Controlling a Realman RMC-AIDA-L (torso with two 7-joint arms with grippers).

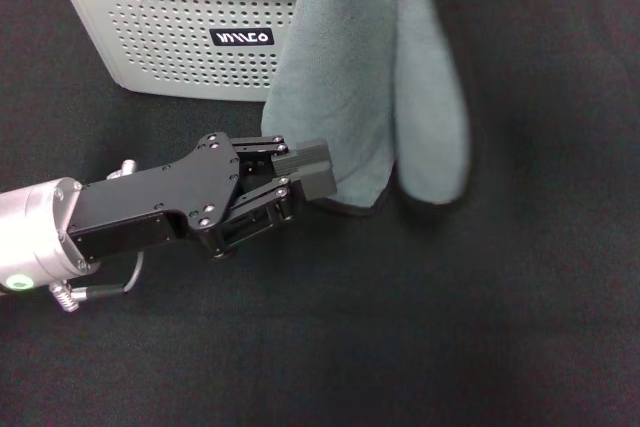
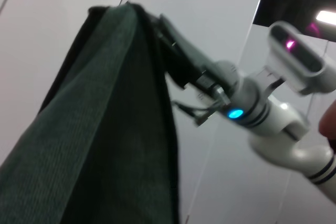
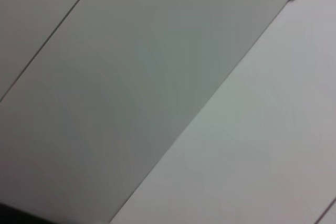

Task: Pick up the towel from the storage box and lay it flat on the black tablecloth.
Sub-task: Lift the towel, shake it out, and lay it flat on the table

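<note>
Head view: right gripper (image 2: 157,24), out of frame, pinches the hanging towel (image 1: 365,87); left gripper (image 1: 322,179) closes on its 6 o'clock corner.

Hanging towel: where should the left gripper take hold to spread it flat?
Grip the towel at its lower corner nearest the left gripper, coming from the robot's left: it hangs folded from the right gripper, leaving that black-trimmed corner free near the black tablecloth.
</note>
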